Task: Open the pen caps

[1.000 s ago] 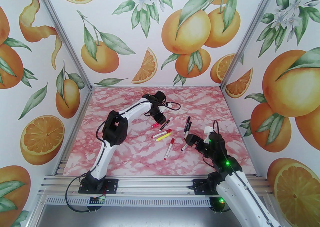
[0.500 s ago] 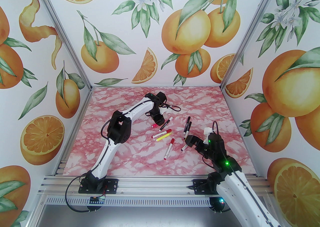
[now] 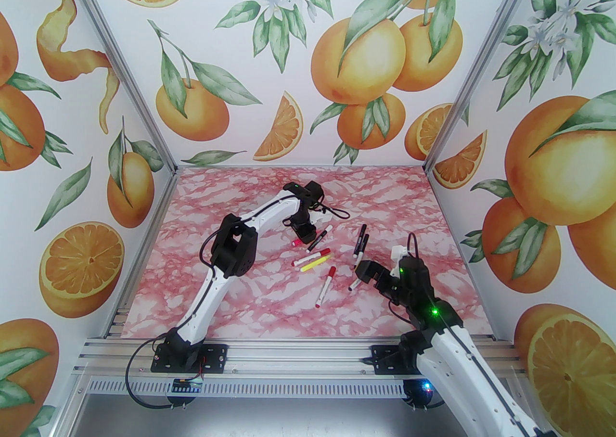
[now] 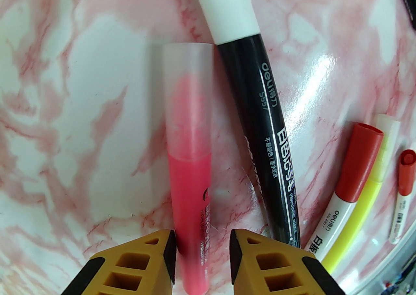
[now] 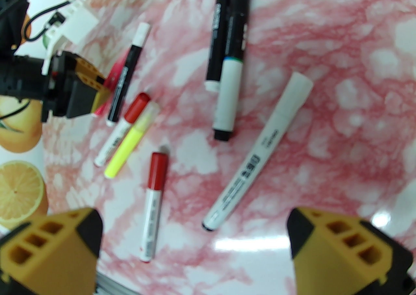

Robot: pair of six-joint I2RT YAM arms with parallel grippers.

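Orange-print walls on three sides: whole fruit, slices, green leaves, white blossom. Below them lies a glossy pink-and-white marbled counter, bright light glaring off it. Silver aluminium rails cross the near edge, and posts climb the corners.

Glossy marble-print tabletop w/ frosted plastic cap.

White cap tip cut off above, black pen end behind right claw
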